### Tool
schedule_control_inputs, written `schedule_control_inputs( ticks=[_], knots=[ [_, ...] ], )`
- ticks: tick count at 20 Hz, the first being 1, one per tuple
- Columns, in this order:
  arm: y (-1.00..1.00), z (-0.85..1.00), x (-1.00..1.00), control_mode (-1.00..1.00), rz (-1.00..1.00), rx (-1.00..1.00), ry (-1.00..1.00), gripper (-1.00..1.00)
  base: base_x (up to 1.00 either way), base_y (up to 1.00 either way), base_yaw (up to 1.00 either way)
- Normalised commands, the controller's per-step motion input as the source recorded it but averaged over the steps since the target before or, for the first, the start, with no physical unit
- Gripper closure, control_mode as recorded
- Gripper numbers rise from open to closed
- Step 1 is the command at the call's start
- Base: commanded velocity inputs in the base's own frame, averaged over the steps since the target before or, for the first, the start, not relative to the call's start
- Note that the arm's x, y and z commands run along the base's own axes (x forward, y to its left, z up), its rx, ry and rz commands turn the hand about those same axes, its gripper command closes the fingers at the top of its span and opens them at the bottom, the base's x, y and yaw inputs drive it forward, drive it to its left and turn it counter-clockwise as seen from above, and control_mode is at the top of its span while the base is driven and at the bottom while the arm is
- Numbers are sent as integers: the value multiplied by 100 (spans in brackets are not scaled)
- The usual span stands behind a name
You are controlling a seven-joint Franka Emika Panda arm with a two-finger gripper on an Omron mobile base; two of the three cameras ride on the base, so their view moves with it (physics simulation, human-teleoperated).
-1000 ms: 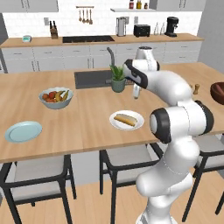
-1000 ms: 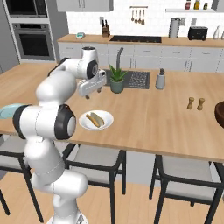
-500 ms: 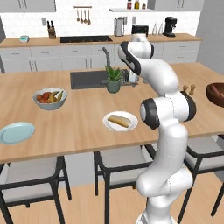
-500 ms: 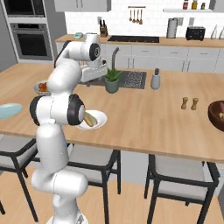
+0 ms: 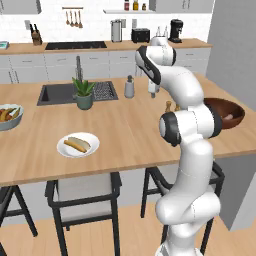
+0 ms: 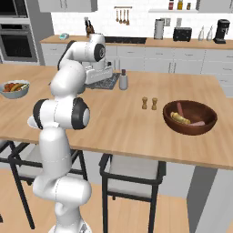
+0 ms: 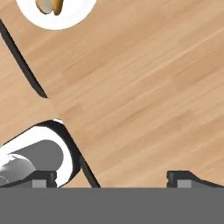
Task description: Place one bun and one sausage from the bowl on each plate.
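The wide, round, dark reddish-brown wooden bowl is seen on the right part of the long wooden desk, with a pale bun and pinkish sausages lying inside it. The small round white plate sits near the desk's front edge, well apart from the bowl, and a bun with a sausage is already laid on it; its rim is also caught at the top of the hand view. The second, pale blue-green plate cannot be made out here. The two-finger gripper is held high over bare desk wood, its dark tips spread wide apart with nothing between them. One plate is judged to be served, so the step in hand is taken to be the trip to the bowl for the next piece. For that, the gripper would need to be carried across to the bowl, lowered over a single bun or sausage, and closed on it without the neighbouring pieces being disturbed. A pale blue-grey bowl of colourful fruit stands at the desk's far left end and is not part of the task.
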Motion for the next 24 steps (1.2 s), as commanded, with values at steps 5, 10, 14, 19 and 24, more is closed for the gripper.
schedule_control_inputs(
  ticks=[5, 10, 14, 19, 24],
  knots=[
    [0, 0, 0, 100, 0, 0, 0, -100, -2, -100, 0],
    [0, 0, 0, 100, 0, 0, 0, -100, 0, -100, 0],
    [0, 0, 0, 100, 0, 0, 0, -100, 0, -100, 0],
    [-46, 0, 8, -100, 0, 15, 0, -100, 0, -18, 0],
    [-5, -10, 41, -100, -17, 34, 0, -100, 0, 0, 0]
  ],
)
